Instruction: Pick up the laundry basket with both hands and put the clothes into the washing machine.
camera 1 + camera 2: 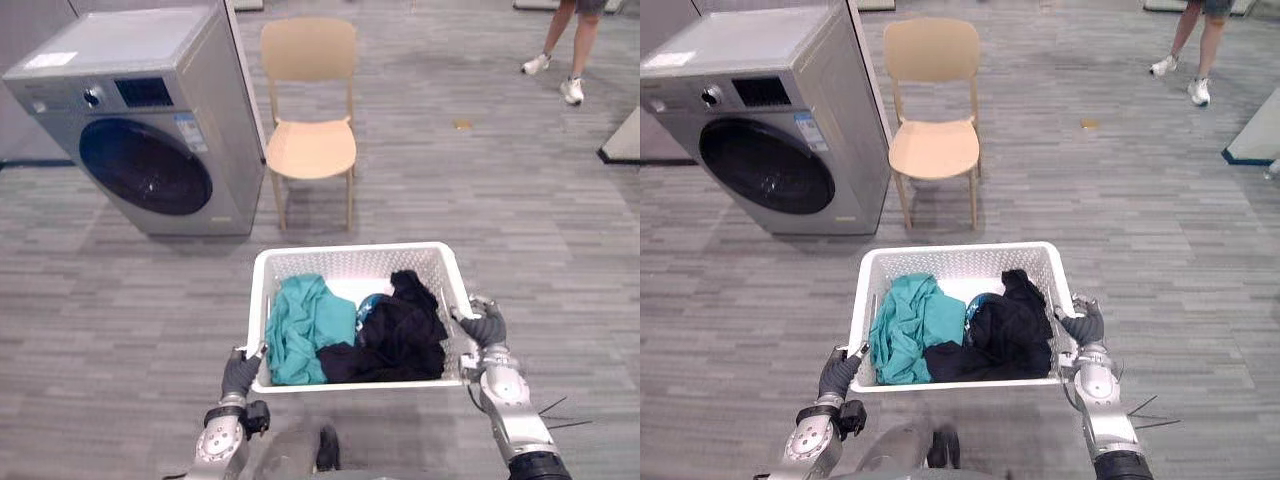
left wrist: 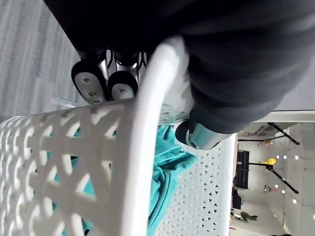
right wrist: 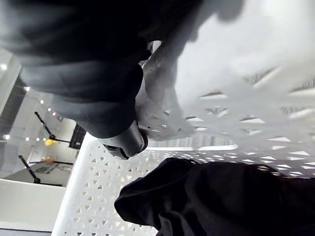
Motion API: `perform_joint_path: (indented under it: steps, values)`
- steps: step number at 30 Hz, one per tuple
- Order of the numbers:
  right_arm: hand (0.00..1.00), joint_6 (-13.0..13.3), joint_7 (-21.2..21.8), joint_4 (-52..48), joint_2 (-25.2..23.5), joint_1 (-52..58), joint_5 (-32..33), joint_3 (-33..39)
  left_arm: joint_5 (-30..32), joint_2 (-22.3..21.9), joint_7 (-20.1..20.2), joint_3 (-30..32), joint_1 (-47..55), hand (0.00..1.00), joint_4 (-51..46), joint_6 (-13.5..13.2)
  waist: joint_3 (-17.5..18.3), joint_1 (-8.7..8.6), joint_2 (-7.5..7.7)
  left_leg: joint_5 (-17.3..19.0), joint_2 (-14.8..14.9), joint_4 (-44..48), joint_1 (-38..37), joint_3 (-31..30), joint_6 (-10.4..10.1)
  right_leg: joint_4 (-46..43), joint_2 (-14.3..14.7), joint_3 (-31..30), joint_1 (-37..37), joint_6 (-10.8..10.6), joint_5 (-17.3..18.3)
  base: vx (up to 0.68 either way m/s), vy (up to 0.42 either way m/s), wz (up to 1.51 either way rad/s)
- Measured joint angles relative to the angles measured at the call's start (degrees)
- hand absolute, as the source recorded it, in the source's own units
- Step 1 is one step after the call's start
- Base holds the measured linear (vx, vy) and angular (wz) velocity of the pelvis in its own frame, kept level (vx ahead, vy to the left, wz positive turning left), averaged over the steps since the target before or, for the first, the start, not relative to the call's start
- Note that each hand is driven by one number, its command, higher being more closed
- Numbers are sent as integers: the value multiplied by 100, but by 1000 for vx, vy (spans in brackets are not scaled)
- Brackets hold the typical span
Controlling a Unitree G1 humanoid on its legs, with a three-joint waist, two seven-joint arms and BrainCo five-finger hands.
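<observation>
A white perforated laundry basket [image 1: 352,250] hangs in front of me, held off the grey floor. Inside lie a teal garment [image 1: 305,325] on the left and a black garment [image 1: 400,335] on the right, with a bit of blue between them. My left hand [image 1: 240,372] grips the basket's near left rim [image 2: 147,147], fingers under it and thumb [image 2: 199,137] over the edge. My right hand [image 1: 485,326] is curled round the right rim, thumb [image 3: 125,142] inside the wall. The silver washing machine [image 1: 150,120] stands at the far left, its round dark door [image 1: 145,166] closed.
A pale wooden chair [image 1: 310,120] stands just right of the washing machine. A person's legs [image 1: 565,50] in white shoes show at the far right. The corner of a pale piece of furniture [image 1: 625,140] juts in at the right edge.
</observation>
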State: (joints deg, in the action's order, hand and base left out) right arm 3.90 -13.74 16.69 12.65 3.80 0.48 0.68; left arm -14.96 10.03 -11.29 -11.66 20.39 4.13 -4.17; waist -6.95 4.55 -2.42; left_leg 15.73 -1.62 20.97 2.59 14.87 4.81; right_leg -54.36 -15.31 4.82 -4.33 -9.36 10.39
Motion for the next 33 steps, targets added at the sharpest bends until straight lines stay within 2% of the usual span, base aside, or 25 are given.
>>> perform_joint_path:
  steps: [2, 5, 7, 8, 9, 10, 11, 12, 13, 14, 15, 16, 17, 18, 19, 20, 21, 23, 24, 26, 27, 28, 30, 32, 33]
  values:
    - [100, 39, 13, -14, -23, 55, 0, -62, 0, 94, -1, 1, 15, 100, -1, -17, 3, -98, -28, -1, -85, -588, -682, -42, -1, -175, 18, 519, -577, 323, 243, 547, 174, 5]
    - [100, 67, 26, -18, 42, 75, 29, -90, 0, 173, 2, -7, -103, 100, 4, -14, -4, -257, -19, 46, -124, -1045, -1171, -215, -84, 1027, 229, 992, -1559, 515, 435, 461, 51, 27]
    - [100, 65, 25, -18, 68, 134, 81, -89, 41, 188, 4, -39, -148, 100, 34, -7, -29, -449, 24, 148, -143, -1291, -1579, -440, -260, 3572, 556, 818, -1780, 380, -517, 477, -30, 54]
    - [100, 64, 24, -17, 70, 147, 83, -89, 75, 200, 4, -53, -150, 100, 40, -7, -36, -467, 72, 196, -178, -1329, -1712, -507, -333, 4008, 588, 741, -1796, 369, -764, 521, -89, 56]
    - [100, 61, 24, -18, 75, 183, 82, -89, 115, 219, 4, -79, -144, 100, 59, -7, -66, -522, 159, 309, -234, -1392, -1995, -676, -480, 4383, 597, 657, -1805, 526, -1039, 570, -147, 72]
    - [100, 61, 17, -44, 108, 302, 80, -85, 131, 242, 3, -159, -139, 100, 102, -7, -2, -570, 189, 517, -195, -1398, -2255, -845, -590, 4261, 633, 573, -1805, 891, -1398, 588, -176, 85]
    - [100, 58, 17, -45, 168, 355, 79, -84, 161, 193, 3, -184, -125, 100, 114, -2, 62, -615, 81, 650, -65, -1380, -2335, -950, -636, 4033, 681, 605, -1830, 992, -1756, 649, -207, 73]
    - [100, 34, 17, -43, 175, 403, 75, -82, 183, 161, 3, -190, -110, 100, 122, -2, 169, -626, 10, 711, 60, -1144, -2309, -1054, -713, 3652, 734, 631, -1955, 950, -1974, 653, -250, 29]
    - [100, -12, 17, -51, 167, 323, 62, -73, 191, 106, -10, -175, -131, 100, 171, -2, 207, -534, -212, 677, 396, 219, -1742, -1075, -813, 3377, 927, 778, -1916, 1017, -1637, 778, -321, 8]
    - [100, -12, 17, -70, 202, 286, 62, -68, 191, 92, -9, -173, -136, 100, 171, -2, 191, -525, -333, 499, 566, 1087, -1378, -1013, -1094, 3403, 1021, 804, -1789, 1025, -1520, 630, -283, -9]
    - [100, -28, 17, -168, 263, 280, 61, -71, 191, 64, -9, -172, -137, 100, 173, -1, 151, -500, -470, 25, 820, 2046, -984, -937, -1261, 3485, 1203, 837, -1577, 1064, -1390, 747, -261, -39]
    - [100, -39, 16, -334, 291, 297, 65, -85, 163, -11, -9, -159, -101, 100, 236, -2, 52, -336, -587, -899, 1292, 3519, -499, -661, -1151, 3781, 1537, 747, -1004, 1166, -1218, 605, -165, -54]
    - [100, -39, -1, -376, 285, 297, 69, -82, 156, -35, -10, -158, -104, 100, 271, -3, 38, -308, -621, -723, 1532, 4208, -209, -549, -945, 4020, 1675, 705, -616, 1242, -1107, 692, -146, -60]
    - [100, -39, -9, -423, 285, 296, 70, -82, 157, -25, -9, -152, -105, 100, 270, -18, 18, -288, -606, -607, 1583, 4503, -17, -440, -794, 4200, 1728, 618, -313, 1244, -1046, 429, -58, -43]
    - [100, -30, -11, -496, 285, 292, 75, -82, 149, -24, -8, -140, -104, 100, 270, -41, -53, -214, -450, -381, 1575, 4574, 281, -293, -612, 4478, 1722, 454, 51, 1238, -1005, 421, -44, -40]
    - [100, -29, -11, -535, 285, 279, 82, -82, 147, -25, -8, -134, -105, 100, 268, -74, -52, -197, -412, -246, 1554, 4489, 470, -193, -527, 4645, 1701, 377, 230, 1235, -999, 414, 2, -49]
    - [100, -20, -13, -604, 286, 272, 94, -76, 145, -26, -8, -123, -111, 100, 264, -127, -41, -177, -361, 2, 1521, 4057, 916, -11, -500, 4967, 1623, 282, 548, 1203, -979, 484, 58, -39]
    - [100, -14, -20, -604, 291, 274, 94, -63, 148, -36, -6, -122, -132, 100, 259, -142, -49, -177, -318, 34, 1387, 2910, 1248, 29, -469, 5146, 1461, 236, 766, 1056, -886, 483, 144, -31]
    - [100, -14, -36, -592, 293, 275, 91, -60, 151, -52, -6, -120, -128, 100, 259, -138, -62, -174, -296, -20, 1256, 1771, 1393, -7, -546, 5226, 1317, 156, 928, 882, -778, 515, 246, -29]
    - [100, -16, -51, -568, 310, 305, 88, -59, 157, -85, -4, -121, -114, 100, 255, -129, -37, -157, -350, -526, 1051, 62, 1285, -172, -910, 5273, 1219, 127, 1143, 575, -668, 509, 246, -18]
    - [100, -16, -78, -470, 222, 319, 91, -55, 161, -60, -1, -111, -127, 100, 248, -119, -1, -161, -327, -1300, 891, -163, 1140, -189, -331, 5305, 1110, 128, 1349, 389, -530, 516, 252, 13]
    - [100, -16, -106, -414, 100, 339, 92, -21, 162, -19, -2, -95, -135, 100, 212, -118, 68, -186, -89, -1208, 668, -86, 1151, -170, -215, 5360, 875, 222, 1401, 295, -470, 512, 259, 23]
    - [100, -7, -105, -401, 59, 316, 81, 61, 165, -36, 3, -102, -158, 100, 204, -103, 73, -91, 122, -891, 434, 97, 1164, -55, -47, 5120, 561, 283, 1392, 52, -302, 452, 239, 11]
    - [100, -8, -83, -315, 72, 289, 32, 88, 165, -54, 4, -128, -115, 100, 204, -63, 60, -38, 118, -643, 318, 106, 957, -22, 29, 4283, 390, 267, 1133, -107, -198, 399, 246, -8]
    - [100, -7, -64, -153, 27, 285, -16, 88, 167, -31, 6, -128, -101, 100, 202, -27, 46, -41, 113, -484, 219, -52, 642, 0, 65, 2918, 193, 204, 650, -239, -109, 295, 225, -2]
